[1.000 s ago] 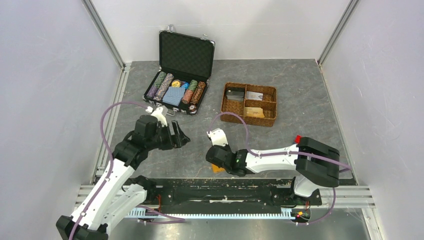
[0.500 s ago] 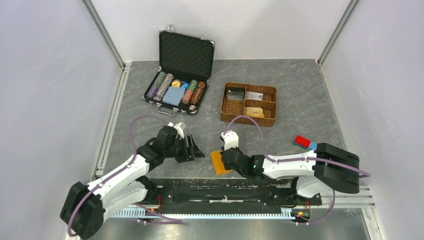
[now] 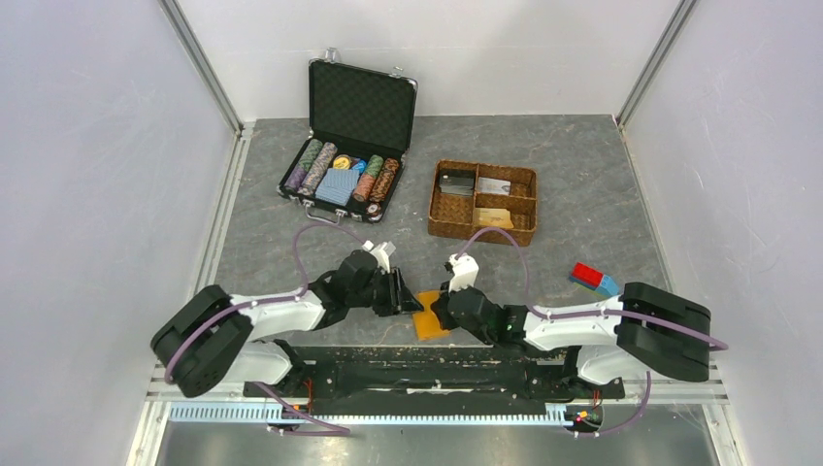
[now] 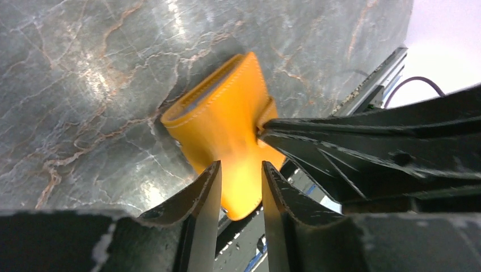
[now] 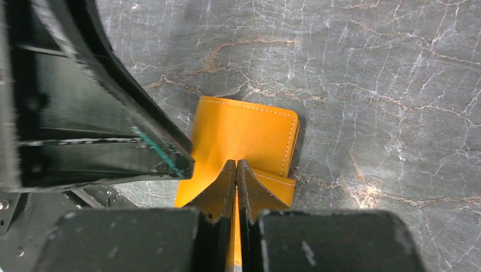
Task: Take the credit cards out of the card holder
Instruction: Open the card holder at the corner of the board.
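The card holder [image 3: 426, 326] is a closed orange wallet, held low over the table's near edge. My right gripper [image 5: 236, 163] is shut on its edge, and its cover [image 5: 244, 136] spreads out beyond the fingertips. My left gripper [image 4: 241, 165] comes in from the left, open, its jaws astride the holder's lower corner [image 4: 227, 124] with a gap on each side. In the top view the left gripper [image 3: 406, 296] and right gripper [image 3: 439, 313] meet at the holder. No credit cards show in the holder. A flat orange-yellow card [image 3: 493, 218] lies in the basket.
A brown woven divided basket [image 3: 482, 236] stands at the back right. An open black case [image 3: 361, 102] with poker chips and a blue deck stands at the back left. A red-and-blue block [image 3: 590, 278] lies to the right. The metal rail [image 3: 427, 374] runs just below the holder.
My left arm has swung right and down to the holder, its jaws narrowing. My right gripper has kept the holder in about the same place.
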